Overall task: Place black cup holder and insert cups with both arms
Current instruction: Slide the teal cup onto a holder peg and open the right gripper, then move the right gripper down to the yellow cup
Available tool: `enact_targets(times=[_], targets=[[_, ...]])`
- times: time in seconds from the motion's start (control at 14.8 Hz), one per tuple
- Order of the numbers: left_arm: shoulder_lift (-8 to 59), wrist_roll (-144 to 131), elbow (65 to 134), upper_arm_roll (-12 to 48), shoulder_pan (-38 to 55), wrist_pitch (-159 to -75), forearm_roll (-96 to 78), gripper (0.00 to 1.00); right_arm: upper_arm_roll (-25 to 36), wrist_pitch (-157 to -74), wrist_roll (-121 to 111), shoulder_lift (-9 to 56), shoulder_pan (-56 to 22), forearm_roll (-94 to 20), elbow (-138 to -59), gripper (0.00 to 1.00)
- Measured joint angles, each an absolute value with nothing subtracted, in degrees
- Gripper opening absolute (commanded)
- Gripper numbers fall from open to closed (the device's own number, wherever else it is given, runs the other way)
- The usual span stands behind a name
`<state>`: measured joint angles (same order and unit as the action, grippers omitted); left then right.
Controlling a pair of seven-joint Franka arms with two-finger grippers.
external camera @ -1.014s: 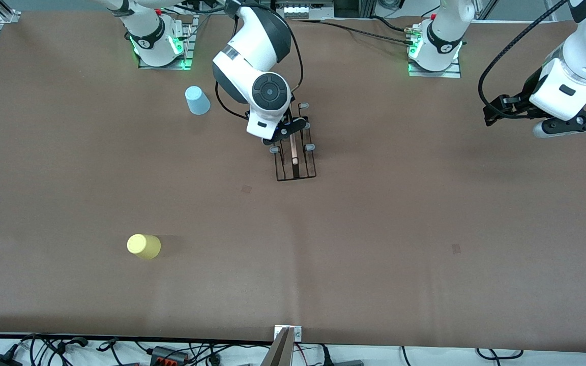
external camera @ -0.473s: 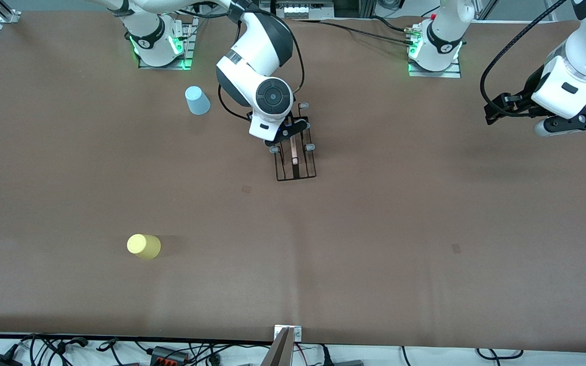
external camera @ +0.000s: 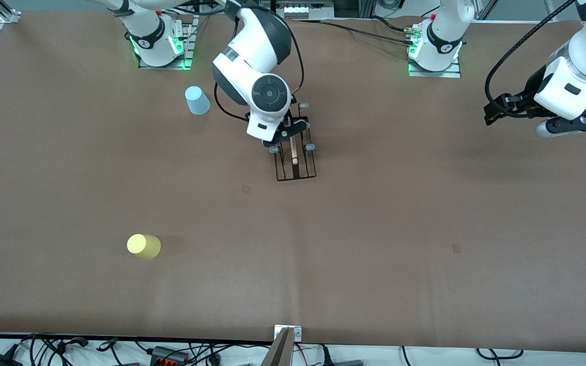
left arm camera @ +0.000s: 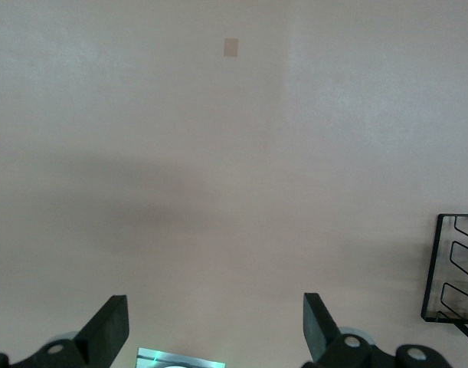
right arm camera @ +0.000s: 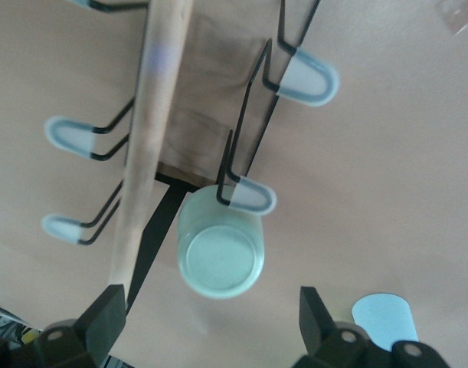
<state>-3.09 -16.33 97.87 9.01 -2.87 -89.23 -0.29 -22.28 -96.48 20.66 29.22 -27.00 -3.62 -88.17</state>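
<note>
The right arm bends down over the middle of the brown table (external camera: pixel 374 229), its right gripper (right arm camera: pixel 207 326) hanging over the black cup holder (external camera: pixel 295 157) with fingers spread wide and empty. A mint green cup (right arm camera: pixel 220 253) sits upside down on one of the holder's grey-tipped pegs. The left gripper (left arm camera: pixel 211 333) waits raised over the left arm's end of the table, fingers open and empty. A light blue cup (external camera: pixel 197 100) stands near the right arm's base; a yellow cup (external camera: pixel 143 246) stands nearer the front camera.

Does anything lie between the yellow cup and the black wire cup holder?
No. In the front view, only bare brown table separates the yellow cup from the black wire cup holder.
</note>
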Motion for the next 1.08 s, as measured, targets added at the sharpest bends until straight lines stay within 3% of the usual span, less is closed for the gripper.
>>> enact_targets(times=[0.27, 0.54, 1.08], targets=[[-3.0, -16.3, 97.9, 9.0, -2.9, -89.3, -0.3, 1.0, -21.7, -89.0, 21.4, 26.1, -24.0, -3.5, -81.5, 1.0], [-2.9, -16.3, 97.9, 9.0, -2.9, -89.3, -0.3, 1.0, -19.9, -87.5, 21.4, 24.8, -16.6, 1.6, -78.2, 1.0], [-2.9, -16.3, 97.8, 9.0, -2.9, -89.3, -0.3, 1.0, -17.1, -102.2, 21.2, 30.0, -1.9, 8.6, -77.2, 1.0]])
